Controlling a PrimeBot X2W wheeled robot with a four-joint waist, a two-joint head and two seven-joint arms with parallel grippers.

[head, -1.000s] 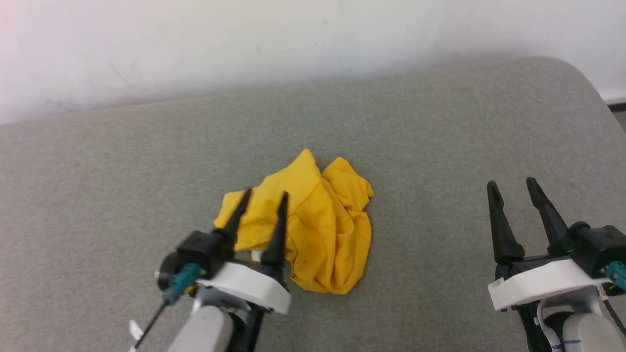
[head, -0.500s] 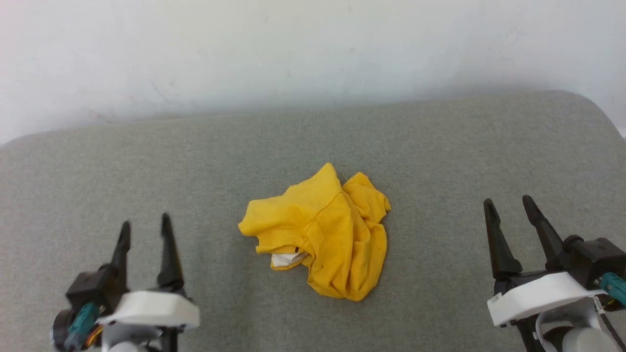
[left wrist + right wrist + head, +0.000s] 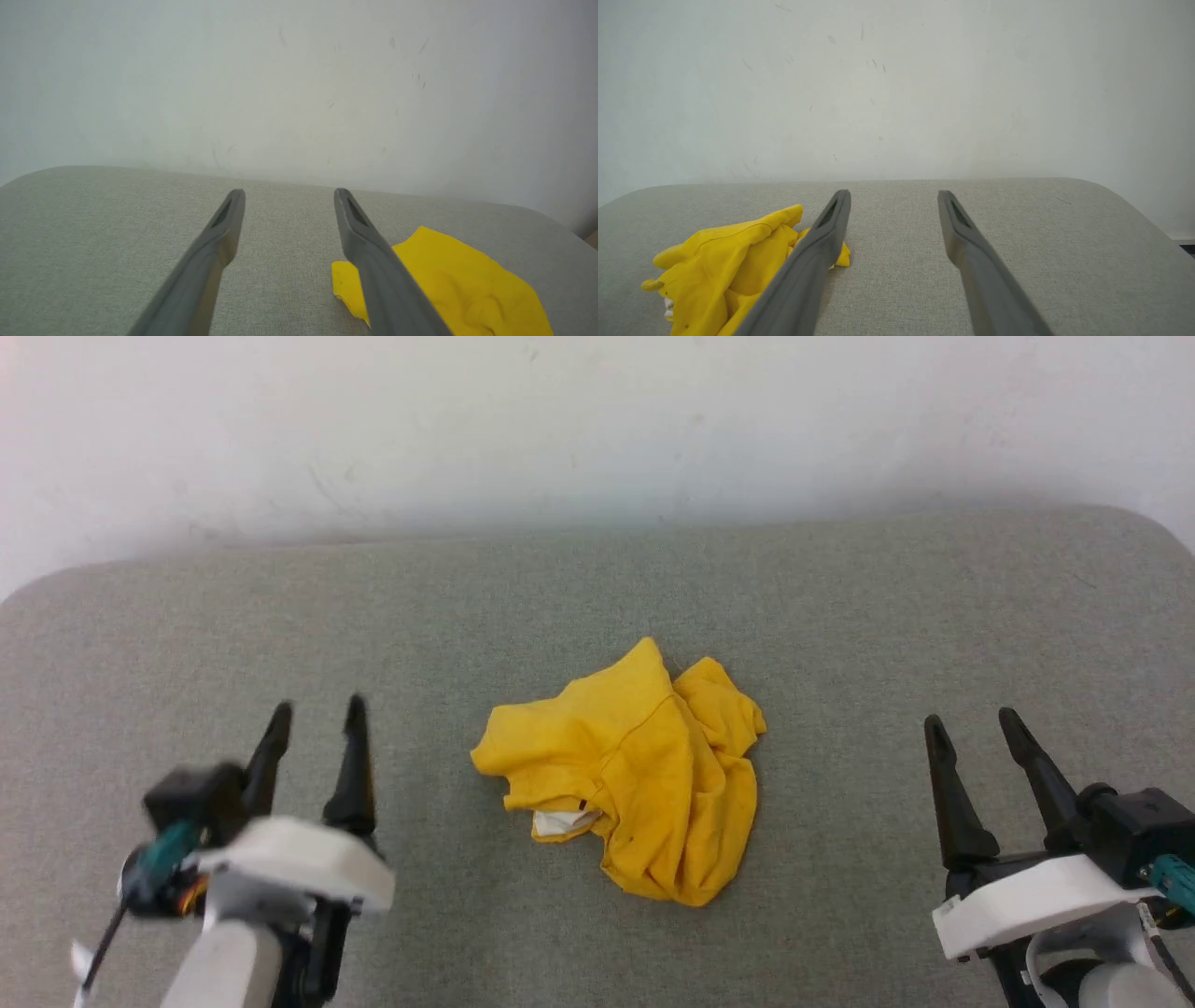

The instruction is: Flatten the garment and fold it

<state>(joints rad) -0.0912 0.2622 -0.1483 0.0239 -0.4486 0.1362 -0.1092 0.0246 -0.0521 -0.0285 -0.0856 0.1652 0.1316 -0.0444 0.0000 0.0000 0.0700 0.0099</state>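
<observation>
Yellow garment (image 3: 644, 775) lies crumpled, longest roughly near-to-far, between wide-open, empty left claw (image 3: 318, 704) and right claw (image 3: 969, 717).

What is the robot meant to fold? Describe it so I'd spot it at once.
Find the grey fabric surface under the white wall. Near its middle lies the garment, crumpled in a heap. It is the one bright yellow thing there, with a white scrap peeking out.
</observation>
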